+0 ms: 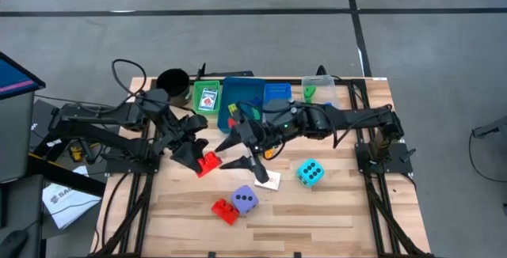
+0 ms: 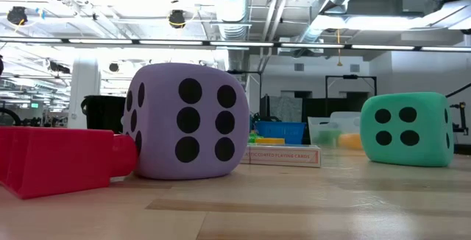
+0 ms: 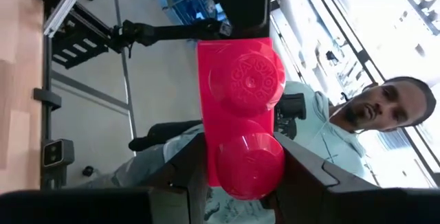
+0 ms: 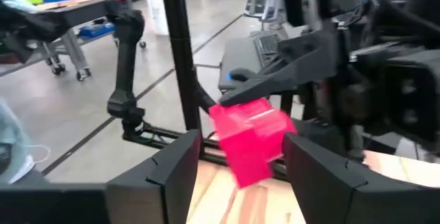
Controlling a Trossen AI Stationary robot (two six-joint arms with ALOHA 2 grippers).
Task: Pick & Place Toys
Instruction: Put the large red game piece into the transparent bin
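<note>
Holding red brick point(image 3: 240, 124) betw left gripper point(image 3: 237, 183) fingers.

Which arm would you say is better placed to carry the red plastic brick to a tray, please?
The left: its hand is closed on the red plastic brick, while the right hand holds nothing.

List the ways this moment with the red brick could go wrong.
1. The left gripper pinches the red brick only by its sides; it could twist out or drop.
2. The right gripper hangs open close beside that brick, so the arms could collide.
3. A card lies under the right gripper and the purple die sits nearby; a low sweep may knock them.
</note>
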